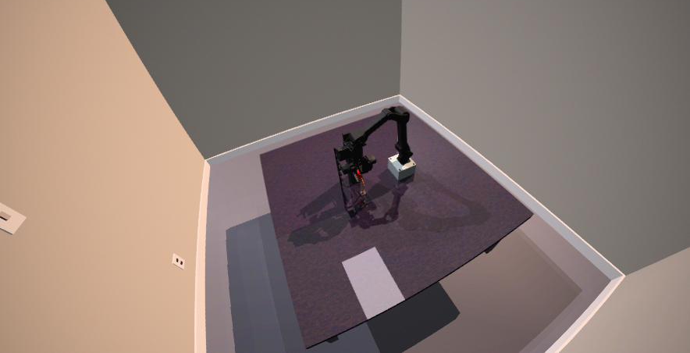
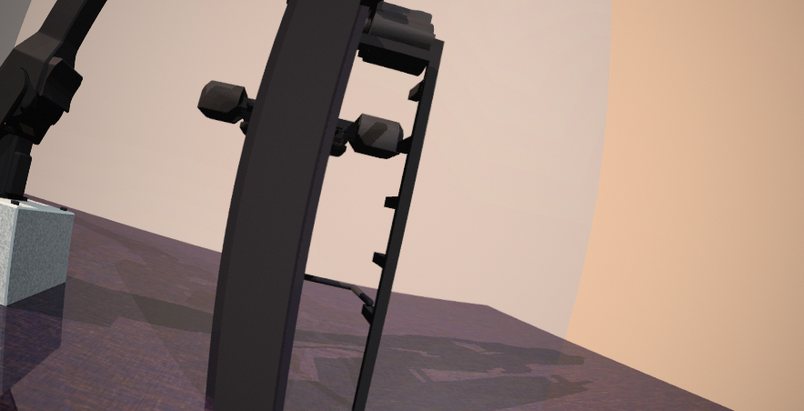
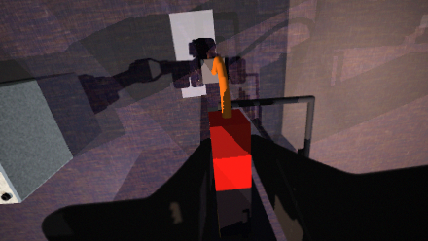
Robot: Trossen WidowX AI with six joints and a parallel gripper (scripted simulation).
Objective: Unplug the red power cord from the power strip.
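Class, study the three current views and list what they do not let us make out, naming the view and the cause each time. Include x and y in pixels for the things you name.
- Plug prongs: out of sight in the wrist view, behind the red plug [image 1: 358, 172] [image 3: 232, 160].
- Whether the plug sits in the strip: the black gripper [image 1: 354, 169] [image 3: 230, 143] crowds it in the top view, too small to tell.
- Arm's upper part: cut off by the exterior view's top edge.
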